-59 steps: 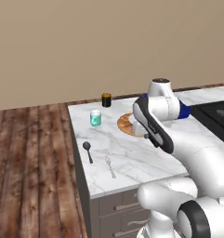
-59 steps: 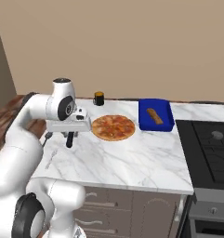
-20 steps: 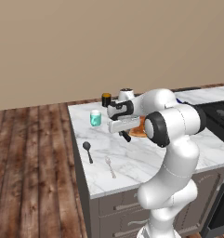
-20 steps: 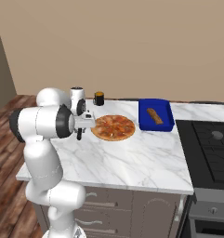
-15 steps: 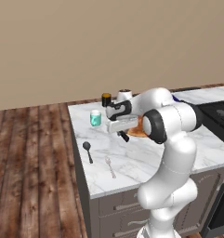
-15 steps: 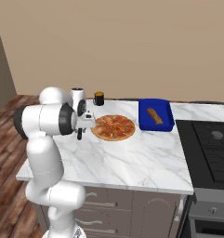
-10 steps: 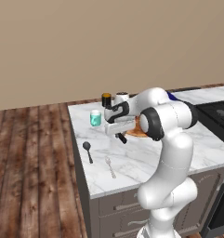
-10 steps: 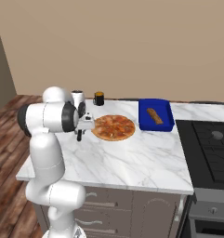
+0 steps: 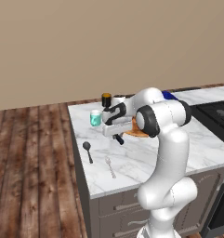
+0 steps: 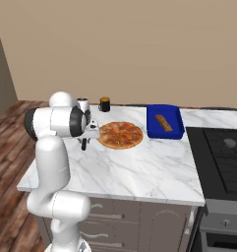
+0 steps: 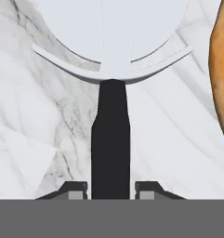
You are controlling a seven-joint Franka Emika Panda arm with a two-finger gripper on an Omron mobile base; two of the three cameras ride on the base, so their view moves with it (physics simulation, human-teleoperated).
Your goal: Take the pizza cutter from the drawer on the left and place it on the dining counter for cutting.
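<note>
The tool (image 11: 111, 188) grips the pizza cutter (image 11: 111, 139) by its handle above the counter (image 9: 132, 162); releasing high risks it rolling onto the pizza (image 10: 120, 134).

1 pizza (image 10: 120, 135), 1 spoon (image 9: 88, 150), 1 fork (image 9: 110, 166)

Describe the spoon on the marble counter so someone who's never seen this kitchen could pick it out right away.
Start at the white grey-veined marble island counter and go to its bare end nearest the wood floor, away from the round pizza. Two utensils lie there side by side, apart: the thin dark spoon sits closer to the edge, and it is black with a round bowl, unlike the pale silver fork.
</note>
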